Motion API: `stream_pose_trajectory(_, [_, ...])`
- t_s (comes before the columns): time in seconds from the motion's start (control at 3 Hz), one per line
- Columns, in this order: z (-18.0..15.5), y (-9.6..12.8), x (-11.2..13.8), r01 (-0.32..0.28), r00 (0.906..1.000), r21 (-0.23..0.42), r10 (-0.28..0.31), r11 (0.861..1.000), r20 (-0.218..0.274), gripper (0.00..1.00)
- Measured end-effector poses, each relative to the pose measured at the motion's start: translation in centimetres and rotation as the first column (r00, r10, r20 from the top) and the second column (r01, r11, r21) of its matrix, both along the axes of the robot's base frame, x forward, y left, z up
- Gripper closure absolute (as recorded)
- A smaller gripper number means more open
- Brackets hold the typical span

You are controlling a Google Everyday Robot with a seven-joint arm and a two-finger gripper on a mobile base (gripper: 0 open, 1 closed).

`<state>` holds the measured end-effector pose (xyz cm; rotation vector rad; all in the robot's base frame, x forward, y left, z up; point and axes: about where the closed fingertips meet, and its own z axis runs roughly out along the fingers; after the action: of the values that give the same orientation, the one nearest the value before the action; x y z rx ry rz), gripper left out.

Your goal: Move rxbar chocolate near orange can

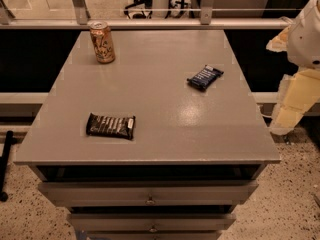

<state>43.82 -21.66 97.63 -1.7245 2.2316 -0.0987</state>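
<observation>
The robot's arm [306, 31] comes in at the right edge of the view, its white rounded joint [309, 34] high up. Below it the pale yellowish gripper [286, 118] hangs low, angled downward and slightly left.

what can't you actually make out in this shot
- Pincer: only partly in view; the arm is cut off by the right edge of the camera view.
- Lettering on the chocolate bar, blue bar and orange can: too small to read.
- Drawers under the table top: lowest cut off by the bottom edge, insides hidden by their fronts.
</observation>
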Motion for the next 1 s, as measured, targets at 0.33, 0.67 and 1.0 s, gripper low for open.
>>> stream_pose_trajectory(0.33, [0.0,0.1,0.0,-0.005,1.0000,0.004,0.005,1.000,0.000,0.00])
stream_pose_trajectory(0.67, [0.1,0.7,0.2,-0.025,0.9997,0.022,0.025,0.999,0.001,0.00])
stream_pose_trajectory(1.0, [-1.6,5.2,0.3,-0.023,0.9991,0.181,0.029,0.983,-0.032,0.00])
